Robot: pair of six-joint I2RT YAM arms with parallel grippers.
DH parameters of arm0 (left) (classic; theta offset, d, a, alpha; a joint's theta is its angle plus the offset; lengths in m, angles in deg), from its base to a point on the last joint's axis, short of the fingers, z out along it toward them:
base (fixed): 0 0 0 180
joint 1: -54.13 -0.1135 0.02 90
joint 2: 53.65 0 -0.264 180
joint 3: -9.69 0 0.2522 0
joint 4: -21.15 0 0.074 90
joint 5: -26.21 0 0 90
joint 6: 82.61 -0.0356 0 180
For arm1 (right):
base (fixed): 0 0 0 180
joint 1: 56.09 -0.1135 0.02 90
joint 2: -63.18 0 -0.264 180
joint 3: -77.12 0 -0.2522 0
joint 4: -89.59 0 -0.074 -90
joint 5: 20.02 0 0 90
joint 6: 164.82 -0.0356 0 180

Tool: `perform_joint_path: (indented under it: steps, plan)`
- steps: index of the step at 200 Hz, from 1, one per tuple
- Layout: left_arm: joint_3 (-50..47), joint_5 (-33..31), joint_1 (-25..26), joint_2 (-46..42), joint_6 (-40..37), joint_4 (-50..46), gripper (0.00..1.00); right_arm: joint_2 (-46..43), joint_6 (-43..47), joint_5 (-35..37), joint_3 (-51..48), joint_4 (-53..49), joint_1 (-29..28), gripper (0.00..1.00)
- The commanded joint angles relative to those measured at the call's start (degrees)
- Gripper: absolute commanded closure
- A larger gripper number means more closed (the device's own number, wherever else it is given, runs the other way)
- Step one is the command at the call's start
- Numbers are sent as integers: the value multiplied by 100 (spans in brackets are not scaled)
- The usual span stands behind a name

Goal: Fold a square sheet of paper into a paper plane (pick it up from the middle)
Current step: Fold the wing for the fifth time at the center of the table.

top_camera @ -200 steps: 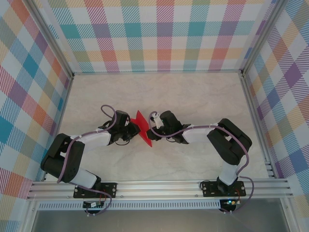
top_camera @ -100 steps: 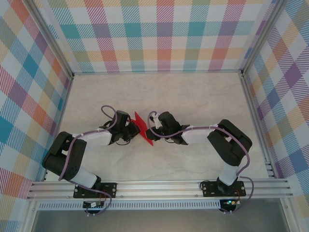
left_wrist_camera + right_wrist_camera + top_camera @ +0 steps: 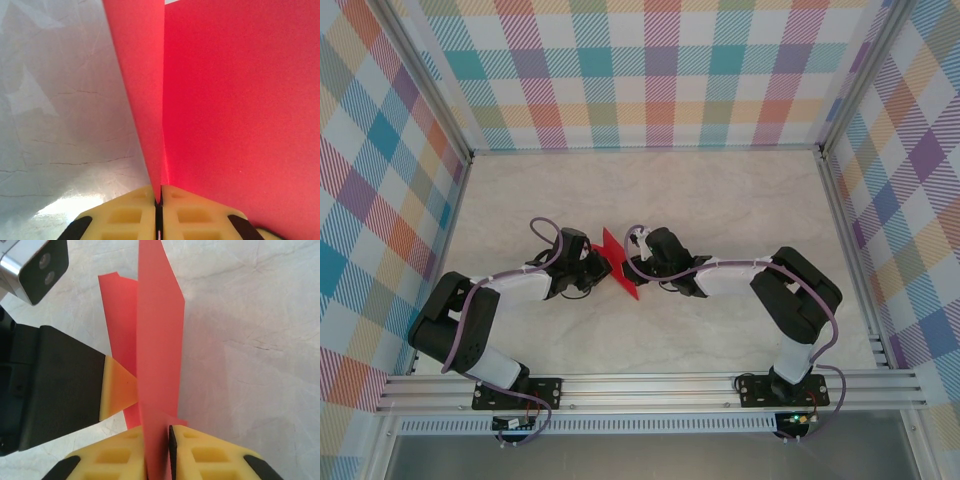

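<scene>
Setting: a pale marbled table (image 3: 740,200) walled in by pastel plaid panels (image 3: 660,80), with both arms reaching toward its middle.
Sheet of paper (image 3: 617,262): bright red, creased into upright panels – it stood on edge between the two grippers at the table's centre, its lower point toward the near side.
Left gripper (image 3: 597,268): came at the paper from the left; in the left wrist view its yellow fingers (image 3: 130,212) were pressed together with only a thin seam between them, pinching the paper's fold.
Paper, left wrist view: two red panels met at a sharp crease that ran straight up from the pinch; the right panel (image 3: 235,100) was broad, the left one a narrow strip, with bare table (image 3: 60,100) beside it.
Right gripper (image 3: 634,266): faced the left one from the other side; its yellow fingers (image 3: 210,455) were closed on the paper's lower edge, a dark pad against the red.
Paper, right wrist view: a tall panel (image 3: 157,340) rose from that grip – a second red flap showed behind it, to the left.
Between the grippers: the left gripper's yellow fingertip (image 3: 119,387) touched the paper just above the right gripper's grip.
</scene>
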Motion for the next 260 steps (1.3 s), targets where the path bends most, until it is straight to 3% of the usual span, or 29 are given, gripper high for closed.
perform_joint_path:
  steps: [1,50,79,126,201,260]
  plan:
    - [-11,112,-39,65,88,218,87,-20,339,245,156,-152,-57,87]
    - [-10,-6,-47,-373,49,27,50,-496,1373,1104,55,-672,-53,92]
    - [-27,-277,-54,-712,-29,-327,38,-754,1679,1185,-48,-636,-52,92]
    - [-141,-840,-73,-1023,-61,-801,31,-725,2117,1701,-68,-640,-191,92]
    - [-305,-1152,-98,-984,-27,-1028,32,-32,2801,2963,347,-822,-799,92]
    - [-462,-1290,-468,-1399,-33,-1336,33,272,2948,3101,582,-1031,-1188,92]
